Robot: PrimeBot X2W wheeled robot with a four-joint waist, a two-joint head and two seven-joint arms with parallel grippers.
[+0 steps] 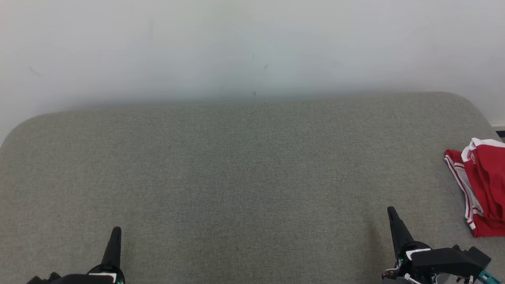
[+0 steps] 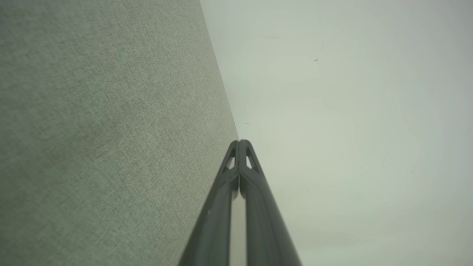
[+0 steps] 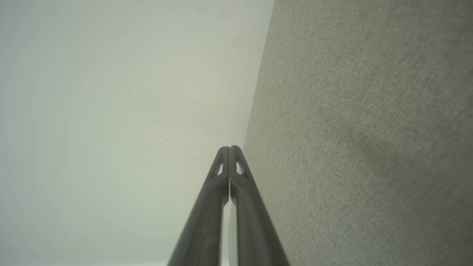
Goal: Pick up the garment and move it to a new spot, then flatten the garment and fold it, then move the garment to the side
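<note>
1. The left fingers [image 1: 116, 233] rise from the lower left of the head view as one dark spike over the desk [image 1: 236, 165]. In the left wrist view their tips [image 2: 239, 143] are pressed together, with only a thin slit lower down. They hold nothing.
2. The right fingers [image 1: 391, 211] stand at the lower right of the head view, leaning a little to the left. The dark wrist body sits below them and to their right. In the right wrist view the tips [image 3: 230, 149] meet in the same way, closed on nothing.
3. The garment [image 1: 483, 185] is red with white stripes and white trim. It lies folded on the desk at the right edge of the head view, partly cut off by the frame. It is beyond the right fingers and to their right, clear of them.
4. The desk is covered in grey-green woven cloth, and its far corners are rounded.
5. Behind the desk's far edge stands a pale wall [image 1: 236, 47] with a few small dark marks.
</note>
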